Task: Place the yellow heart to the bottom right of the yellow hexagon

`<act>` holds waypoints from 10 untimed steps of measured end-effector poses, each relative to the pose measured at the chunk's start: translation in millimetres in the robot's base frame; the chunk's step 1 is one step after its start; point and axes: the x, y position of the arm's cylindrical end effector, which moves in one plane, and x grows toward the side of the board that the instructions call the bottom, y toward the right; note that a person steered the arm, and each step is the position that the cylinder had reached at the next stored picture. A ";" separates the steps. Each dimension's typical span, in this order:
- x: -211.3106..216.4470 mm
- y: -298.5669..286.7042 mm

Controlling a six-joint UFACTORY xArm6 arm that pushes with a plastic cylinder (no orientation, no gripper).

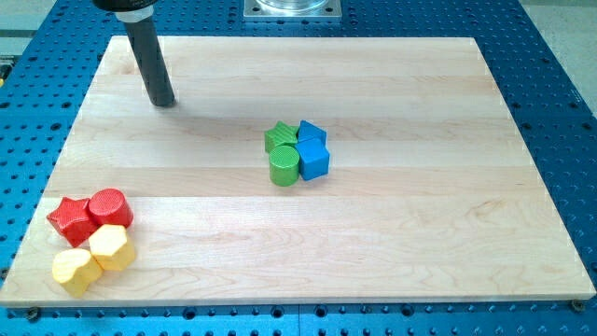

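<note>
1. While the yellow heart (75,270) lies at the view's bottom left corner of the desk (392,252), it sits below and to the view's left of the yellow hexagon (111,246), touching it. That is the wrong side, so I judge the task not yet done.

2. My tip (164,102) rests near the view's top left of the desk, well apart from the yellow hexagon and far above it in the view. It touches no block.

3. The tool is a bare rod with no jaws, so it neither grips nor releases anything; at this moment it pushes nothing.

4. Just above the yellow hexagon, touching or nearly so, are a red cylinder (109,207) and, to the view's left of that, a red star-like block (71,218). These four form one tight cluster.

5. Well to the view's right of the yellow hexagon and higher up, near the desk's middle, sits a second cluster: a green cylinder (284,165), a green star-like block (279,138) and two blue blocks (312,149), whose shapes I cannot make out surely.

6. What is left, as I judge it: bring my tip down to the view's left of the heart, then slide the heart rightward beneath the hexagon until it lies to the hexagon's lower right. The ground there looks free, but the hexagon is close and might be dragged along.
</note>
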 end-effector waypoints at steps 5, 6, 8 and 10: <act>54.4 -116.7; 70.5 -116.6; 136.6 -114.6; 230.7 -114.4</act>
